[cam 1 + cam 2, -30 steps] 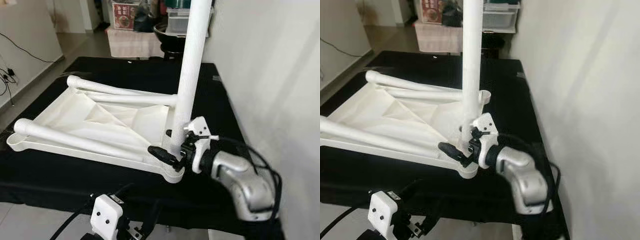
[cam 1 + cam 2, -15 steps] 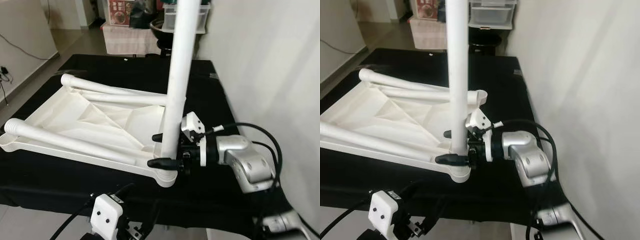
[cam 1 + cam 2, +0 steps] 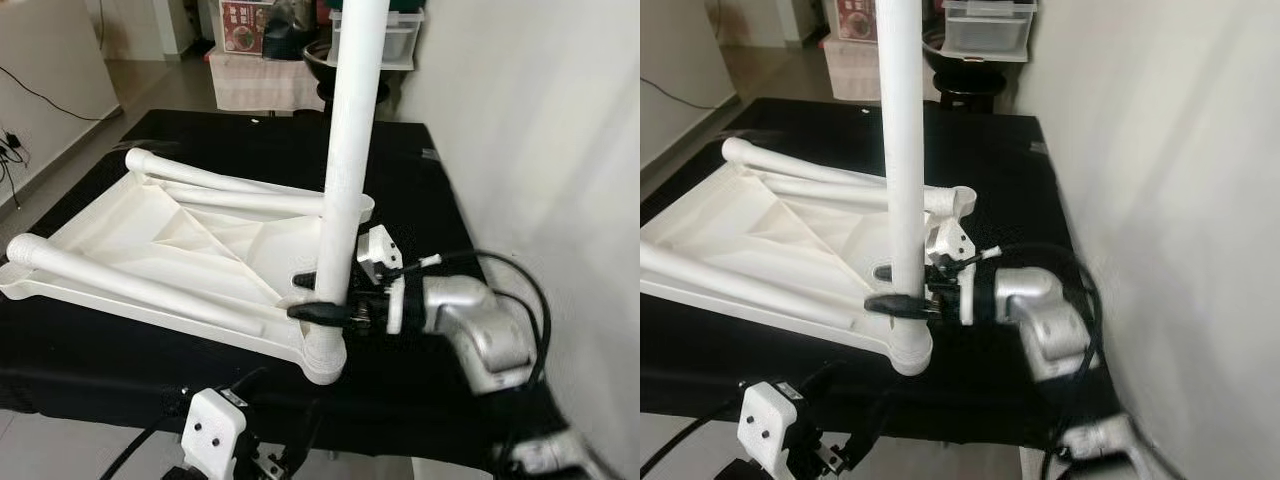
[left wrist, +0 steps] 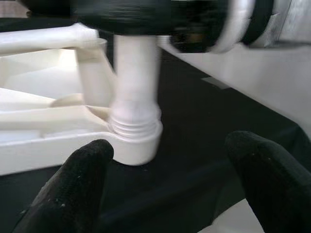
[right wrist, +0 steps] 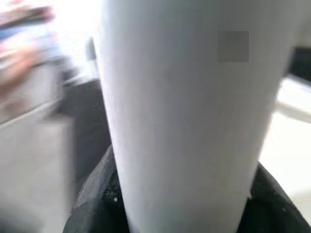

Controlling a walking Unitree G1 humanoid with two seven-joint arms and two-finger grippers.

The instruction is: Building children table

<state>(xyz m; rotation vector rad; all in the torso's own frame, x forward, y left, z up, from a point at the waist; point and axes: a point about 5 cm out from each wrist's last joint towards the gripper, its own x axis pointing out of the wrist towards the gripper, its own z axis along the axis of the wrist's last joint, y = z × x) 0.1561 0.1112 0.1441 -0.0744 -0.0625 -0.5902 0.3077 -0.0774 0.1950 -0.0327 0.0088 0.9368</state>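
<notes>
Black mat [image 3: 420, 180] carries the upturned white children table [image 3: 180, 250]; right gripper [image 3: 325, 300] fingers clamp the upright table leg [image 3: 345, 150] (near corner socket). Left gripper [image 4: 170, 189] hangs below, fingers apart.

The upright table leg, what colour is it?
White; the upright table leg shows best in the left eye view.

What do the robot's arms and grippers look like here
The right arm is a rounded silver metal shell with looping black cables, a black collar and a white bracket at the wrist. The right gripper has two long black fingers. The left gripper has rounded matte black fingers, with a white two-holed block behind it.
</notes>
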